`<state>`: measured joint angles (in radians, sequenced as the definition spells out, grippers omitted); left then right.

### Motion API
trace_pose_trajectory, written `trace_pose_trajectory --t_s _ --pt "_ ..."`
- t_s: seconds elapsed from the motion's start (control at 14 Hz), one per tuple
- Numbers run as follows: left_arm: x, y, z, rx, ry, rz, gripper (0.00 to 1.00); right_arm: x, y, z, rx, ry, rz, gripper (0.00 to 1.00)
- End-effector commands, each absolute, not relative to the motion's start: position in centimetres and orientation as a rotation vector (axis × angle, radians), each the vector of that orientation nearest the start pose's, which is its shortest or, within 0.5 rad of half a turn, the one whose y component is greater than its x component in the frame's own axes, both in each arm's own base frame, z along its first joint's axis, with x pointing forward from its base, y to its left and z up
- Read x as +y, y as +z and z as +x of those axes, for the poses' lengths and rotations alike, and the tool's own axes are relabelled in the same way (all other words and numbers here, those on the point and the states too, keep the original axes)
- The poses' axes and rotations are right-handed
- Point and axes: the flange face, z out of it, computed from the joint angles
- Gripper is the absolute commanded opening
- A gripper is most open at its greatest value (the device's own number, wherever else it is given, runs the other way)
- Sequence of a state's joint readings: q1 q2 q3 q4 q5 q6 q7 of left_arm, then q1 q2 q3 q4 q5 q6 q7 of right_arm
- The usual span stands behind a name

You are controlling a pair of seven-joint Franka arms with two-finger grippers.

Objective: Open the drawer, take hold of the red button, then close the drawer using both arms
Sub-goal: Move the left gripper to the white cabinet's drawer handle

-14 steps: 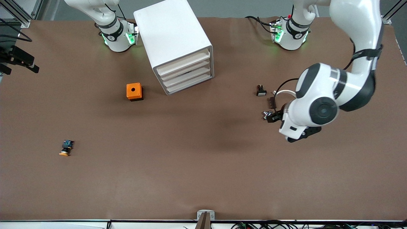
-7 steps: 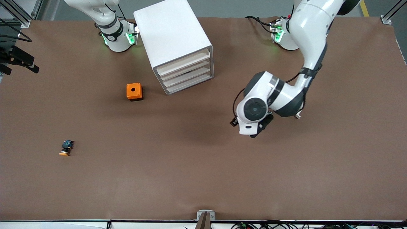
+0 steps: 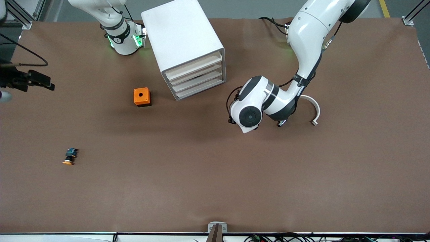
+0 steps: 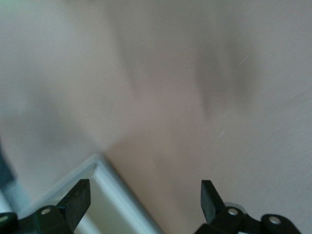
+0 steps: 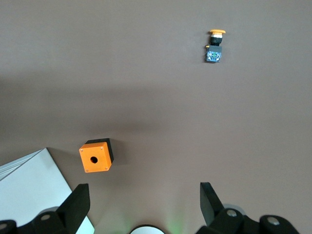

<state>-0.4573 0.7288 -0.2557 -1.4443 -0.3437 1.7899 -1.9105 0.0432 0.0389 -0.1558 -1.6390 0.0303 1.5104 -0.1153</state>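
The white cabinet (image 3: 183, 40) stands near the robots' bases with its stacked drawers (image 3: 198, 78) all pushed in. The button with the red cap is out of view. My left gripper (image 3: 231, 120) hovers over bare table in front of the drawers, toward the left arm's end, mostly tucked under its own wrist. In the left wrist view this left gripper (image 4: 145, 184) is open and empty, with a white cabinet edge (image 4: 109, 187) beside one finger. High over the table, my right gripper (image 5: 144, 187) is open and empty, and the cabinet corner (image 5: 34, 187) shows below it.
An orange cube with a round hole (image 3: 142, 96) (image 5: 95, 156) sits beside the cabinet toward the right arm's end. A button with an orange-yellow cap (image 3: 69, 156) (image 5: 215, 46) lies nearer the front camera at that end.
My left arm has swung from its own end of the table toward the cabinet front, with the gripper still open. The right arm's base and the drawers have not moved.
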Motion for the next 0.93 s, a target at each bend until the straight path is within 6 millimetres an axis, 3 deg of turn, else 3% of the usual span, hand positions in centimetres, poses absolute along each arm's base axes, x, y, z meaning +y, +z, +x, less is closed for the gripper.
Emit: trace_pose_trajectory --t_s 0.0,0.07,0.21,0.29,0.36,0.57,0.86 --pt "-45.6 23.9 51.3 -1.906 1.097 -1.907 0.98 -8.1 52.2 57.6 0.061 0.368 -3.077 1.00" --pt "-46.2 23.6 51.0 -1.950 1.166 -1.798 0.98 -9.9 51.9 57.6 0.111 0.362 -3.065 1.00" --pt "-47.1 22.8 50.5 -2.016 1.269 -1.572 0.95 -11.7 48.8 59.0 0.146 0.376 -3.070 1.00" --pt "-47.3 22.5 50.6 -2.045 1.315 -1.459 0.93 -12.8 48.9 59.3 0.156 0.343 -3.075 1.00" --pt "-47.3 22.6 50.7 -2.062 1.358 -1.363 0.91 -12.7 49.1 59.4 0.138 0.338 -3.083 1.00" --pt "-47.8 21.5 49.9 -2.020 1.436 -1.137 0.81 -10.4 48.8 59.4 0.185 0.384 -3.091 1.00" --pt "-49.9 21.2 46.8 -1.933 1.381 -1.038 0.76 -6.0 48.9 59.3 0.537 0.440 -3.084 1.00"
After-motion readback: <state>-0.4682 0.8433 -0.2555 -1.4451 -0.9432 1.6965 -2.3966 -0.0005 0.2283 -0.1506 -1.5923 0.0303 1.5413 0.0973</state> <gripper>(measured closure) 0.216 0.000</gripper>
